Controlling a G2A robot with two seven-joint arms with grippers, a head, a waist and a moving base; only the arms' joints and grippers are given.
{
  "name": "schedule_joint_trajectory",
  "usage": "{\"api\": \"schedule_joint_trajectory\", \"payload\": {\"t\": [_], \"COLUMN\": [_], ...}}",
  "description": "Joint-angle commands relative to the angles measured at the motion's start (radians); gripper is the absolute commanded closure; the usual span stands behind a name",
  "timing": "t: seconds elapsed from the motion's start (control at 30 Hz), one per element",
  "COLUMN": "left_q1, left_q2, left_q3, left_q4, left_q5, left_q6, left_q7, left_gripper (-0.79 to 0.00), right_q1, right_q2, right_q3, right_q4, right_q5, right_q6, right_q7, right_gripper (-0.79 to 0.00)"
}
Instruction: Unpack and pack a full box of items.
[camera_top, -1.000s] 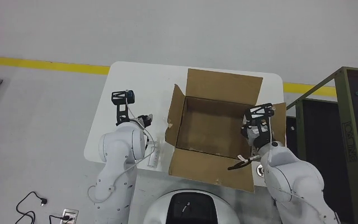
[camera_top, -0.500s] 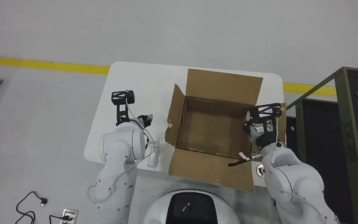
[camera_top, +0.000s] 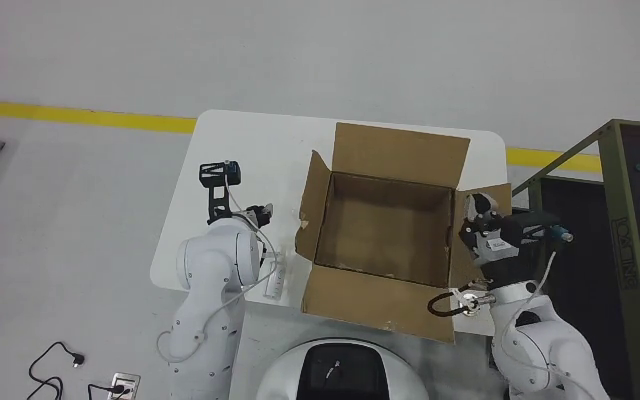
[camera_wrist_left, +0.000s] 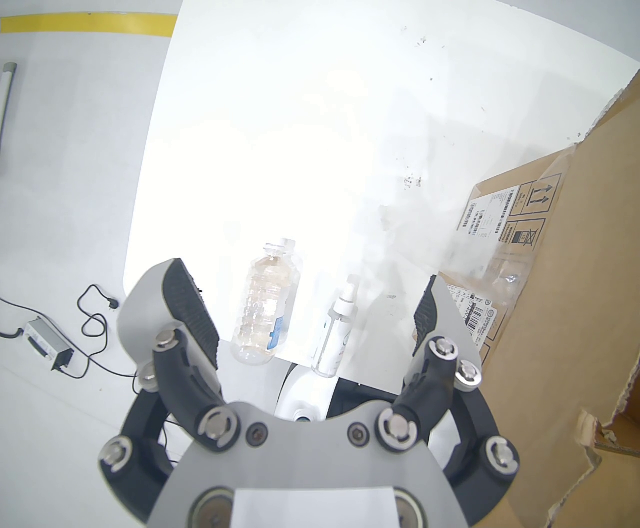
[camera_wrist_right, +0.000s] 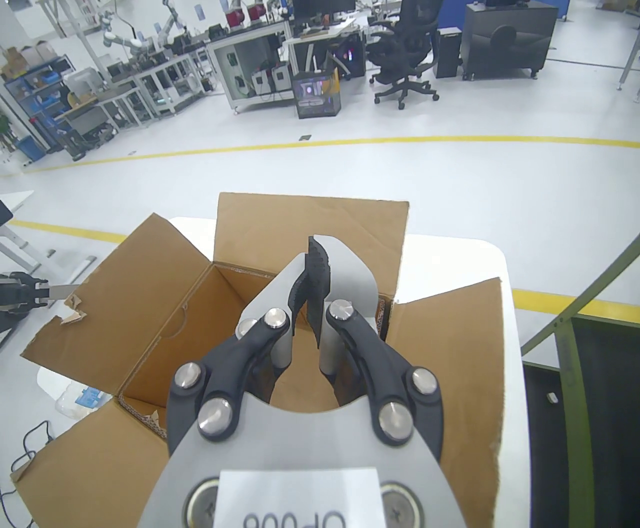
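Observation:
The open cardboard box (camera_top: 390, 225) stands on the white table (camera_top: 250, 140), flaps spread, and its inside looks empty. My right gripper (camera_top: 535, 226) is by the box's right flap; the right wrist view shows this gripper (camera_wrist_right: 320, 250) shut with nothing in it, above the box (camera_wrist_right: 150, 285). My left gripper (camera_top: 218, 176) hangs over the table left of the box, open and empty (camera_wrist_left: 304, 277). Below it a clear plastic bottle (camera_wrist_left: 265, 310) and a white spray bottle (camera_wrist_left: 337, 332) lie at the table's near edge beside the box (camera_wrist_left: 550, 280).
A dark green metal rack (camera_top: 610, 190) stands close to the table's right side. The table's left and far parts are bare. A power adapter with its cable (camera_wrist_left: 47, 345) lies on the floor to the left.
My right gripper has swung from over the box's right wall a little to the right, over the right flap. The left arm has stayed still.

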Motion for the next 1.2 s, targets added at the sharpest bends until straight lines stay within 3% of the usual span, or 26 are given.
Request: {"api": "schedule_joint_trajectory", "payload": {"t": [0.0,0.3,0.57,0.8,0.93,1.17], "left_q1": [0.0,0.0,0.029,0.065,0.076,0.076], "left_q2": [0.0,0.0,0.003,0.017,0.024,0.027], "left_q3": [0.0,0.0,-0.007,-0.012,-0.053,-0.061], "left_q4": [0.0,0.0,-0.004,-0.031,-0.057,-0.068], "left_q5": [0.0,0.0,-0.002,0.074,0.029,0.041], "left_q6": [0.0,0.0,-0.017,-0.207,-0.292,-0.307], "left_q7": [0.0,0.0,0.059,0.035,0.009,0.015], "left_gripper": [-0.785,-0.785,-0.785,-0.785,-0.785,-0.785], "right_q1": [-0.029,-0.166,-0.171,-0.171,-0.171,-0.171], "right_q2": [0.0,-0.002,-0.002,-0.002,-0.002,-0.002], "right_q3": [0.021,0.163,0.168,0.168,0.168,0.168], "right_q4": [-0.013,-0.066,-0.068,-0.068,-0.068,-0.068], "right_q5": [-0.002,0.024,0.025,0.025,0.025,0.025], "right_q6": [-0.001,0.037,0.038,0.038,0.038,0.038], "right_q7": [-0.026,-0.096,-0.098,-0.098,-0.098,-0.098], "right_gripper": [0.0,0.0,0.0,0.0,0.0,0.0]}}
